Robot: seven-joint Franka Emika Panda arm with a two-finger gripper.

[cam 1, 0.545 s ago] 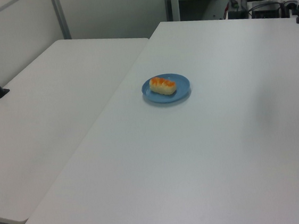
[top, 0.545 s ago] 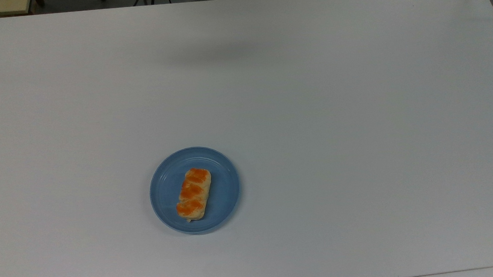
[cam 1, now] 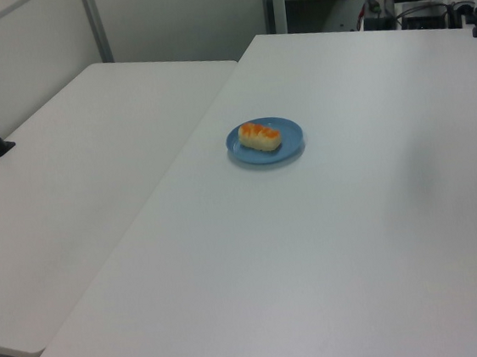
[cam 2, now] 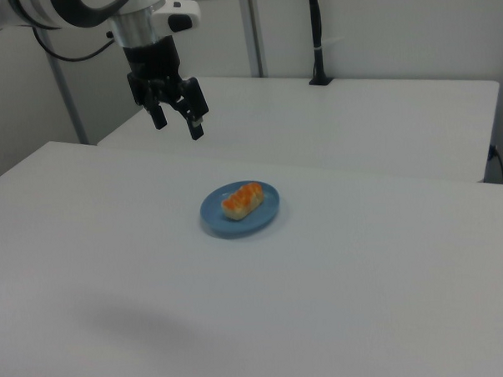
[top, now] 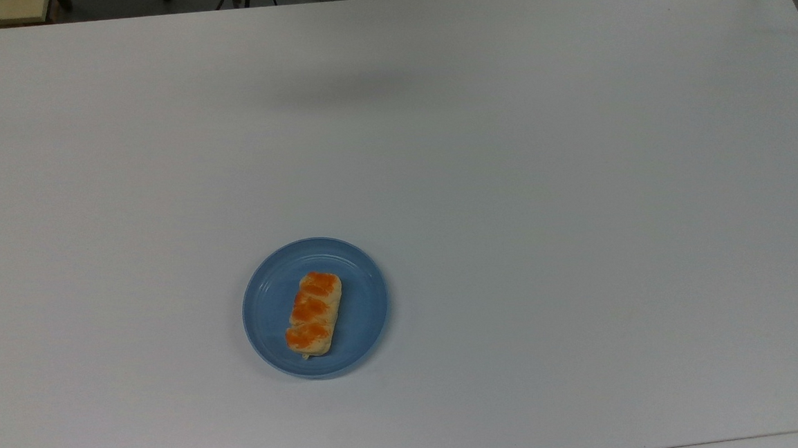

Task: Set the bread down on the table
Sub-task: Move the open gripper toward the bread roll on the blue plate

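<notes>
White table (top: 576,171) bare apart from blue plate (top: 363,323) at about 7 o'clock from table centre in top view. Bread (top: 314,314) lies on plate, long axis roughly 1-to-7 o'clock. Gripper (cam 2: 176,118) hangs high in right view, well apart from plate, at 10 o'clock from it; fingers spread wide, holding nothing. Judgement: task not started. Left to do: approach, grasp, lift, set bread on bare table.

bread (top: 314,314): pale beige, three orange-brown glazed bumps on top
plate (top: 363,316): plain blue
table (top: 543,208): plain white, with a faint grey shadow
claw (cam 2: 179,125): black fingers
arm (cam 2: 77,8): white shell, black joints, just above the claw
</notes>
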